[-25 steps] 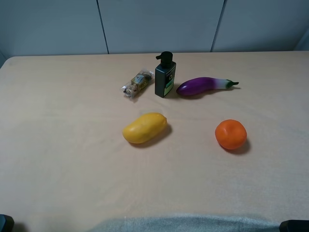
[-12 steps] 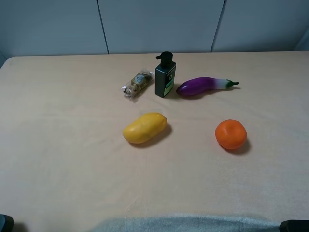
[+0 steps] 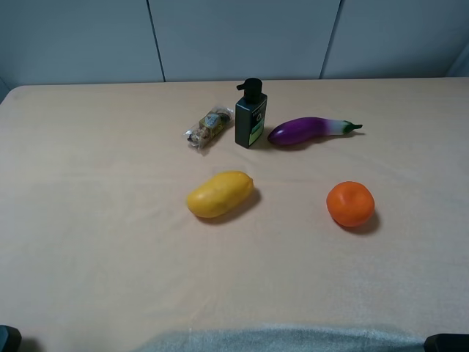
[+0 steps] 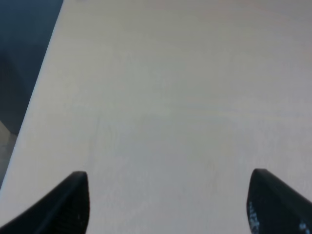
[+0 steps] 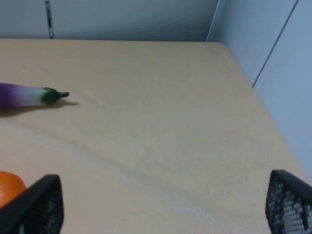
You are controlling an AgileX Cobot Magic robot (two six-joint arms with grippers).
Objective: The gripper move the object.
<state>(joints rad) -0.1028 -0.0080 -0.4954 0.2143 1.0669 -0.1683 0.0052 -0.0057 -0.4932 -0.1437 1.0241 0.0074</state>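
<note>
Chocolates in a small clear packet (image 3: 208, 127) lie farthest left of the items, on the far half of the tan table (image 3: 88, 220). The packet rests flat, its long axis running on a diagonal: one end points toward the near left, the other toward the far right, where it comes just beside the dark pump bottle (image 3: 250, 114) without clearly touching it (the gap is too small to be sure). Gold-wrapped rounds and a pale label show through the plastic.

Nearer the camera and slightly left of centre sits a yellow oval fruit (image 3: 220, 194), tilted on much the same diagonal as the packet and well apart from it. The bottle stands upright, pump head on top. Just right of it lies a purple eggplant (image 3: 306, 130), its green stem pointing right. An orange (image 3: 350, 203) sits nearer the camera, right of centre.

Neither arm reaches among the items in the high view. The left gripper (image 4: 168, 204) hovers over bare table near the edge, its two dark fingers (image 4: 68, 207) set wide apart with nothing between them. The right gripper (image 5: 163, 204) is likewise spread wide and empty, its mesh-textured fingertips (image 5: 39, 204) framing bare table, with the eggplant's stem end and a sliver of the orange visible beyond.
</note>
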